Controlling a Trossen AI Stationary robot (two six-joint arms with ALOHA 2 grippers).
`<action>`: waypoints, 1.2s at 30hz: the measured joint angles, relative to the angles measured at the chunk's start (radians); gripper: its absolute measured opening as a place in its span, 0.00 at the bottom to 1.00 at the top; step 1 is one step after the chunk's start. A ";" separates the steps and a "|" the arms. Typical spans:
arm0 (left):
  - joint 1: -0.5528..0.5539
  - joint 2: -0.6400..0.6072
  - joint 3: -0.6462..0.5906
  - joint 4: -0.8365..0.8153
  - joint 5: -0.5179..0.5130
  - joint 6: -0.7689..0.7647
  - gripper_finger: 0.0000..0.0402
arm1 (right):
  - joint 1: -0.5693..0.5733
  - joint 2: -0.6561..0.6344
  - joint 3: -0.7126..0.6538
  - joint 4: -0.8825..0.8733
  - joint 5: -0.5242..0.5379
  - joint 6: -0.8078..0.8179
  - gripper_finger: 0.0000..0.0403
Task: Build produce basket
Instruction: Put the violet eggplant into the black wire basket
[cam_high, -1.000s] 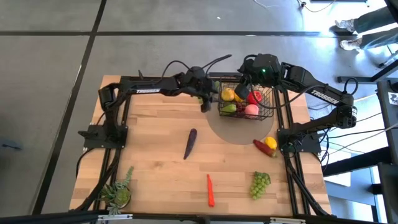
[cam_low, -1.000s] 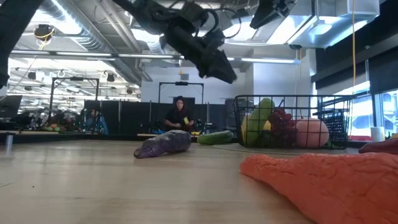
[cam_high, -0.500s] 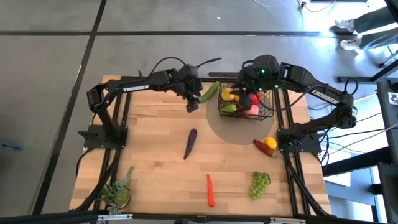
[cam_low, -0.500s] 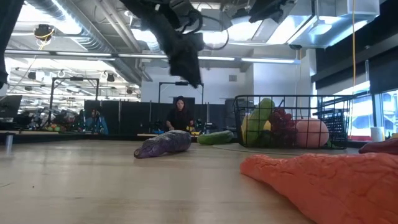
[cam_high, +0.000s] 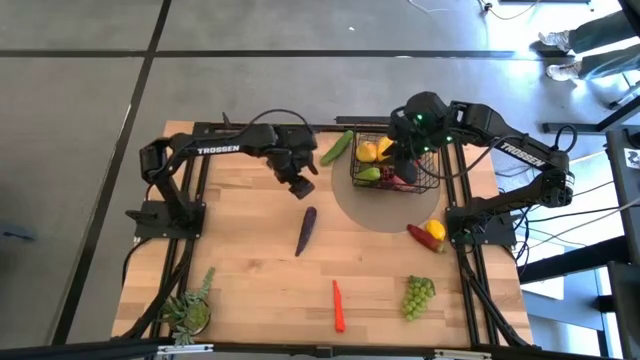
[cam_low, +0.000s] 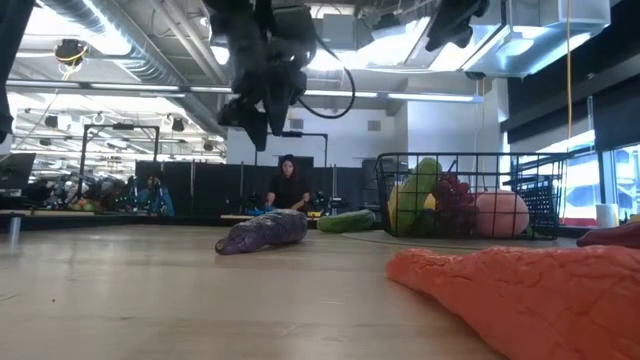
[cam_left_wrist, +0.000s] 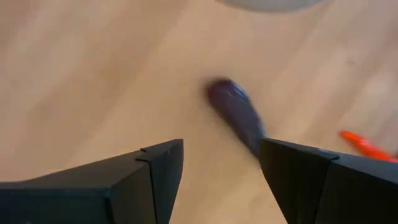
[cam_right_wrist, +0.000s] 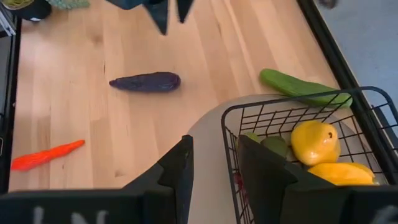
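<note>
I am reading "TROSSEN" in white letters along my left arm (cam_high: 218, 150), running toward the basket (cam_high: 396, 168). The same word is showing on my right arm (cam_high: 515, 154), beyond the basket's other side.

grey concrete floor (cam_high: 80, 150) crossed by dark seams surrounds the pale wooden table (cam_high: 240, 270). beyond it, a workshop hall: silver ceiling ducts (cam_low: 120, 30), strip lights (cam_low: 200, 90), a white back wall (cam_low: 340, 125), a seated person (cam_low: 288, 185) and bright windows (cam_low: 615, 175).
</note>
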 joint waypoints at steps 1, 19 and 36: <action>-0.013 0.000 0.000 -0.005 0.021 -0.041 0.49 | 0.000 0.000 0.000 0.000 0.000 0.000 0.30; -0.196 0.001 0.000 -0.020 -0.129 -0.296 0.49 | 0.001 0.000 0.000 -0.005 -0.164 -0.051 0.30; -0.439 0.075 0.000 0.096 -0.392 -0.592 0.49 | 0.002 -0.002 0.000 -0.086 -0.217 -0.295 0.30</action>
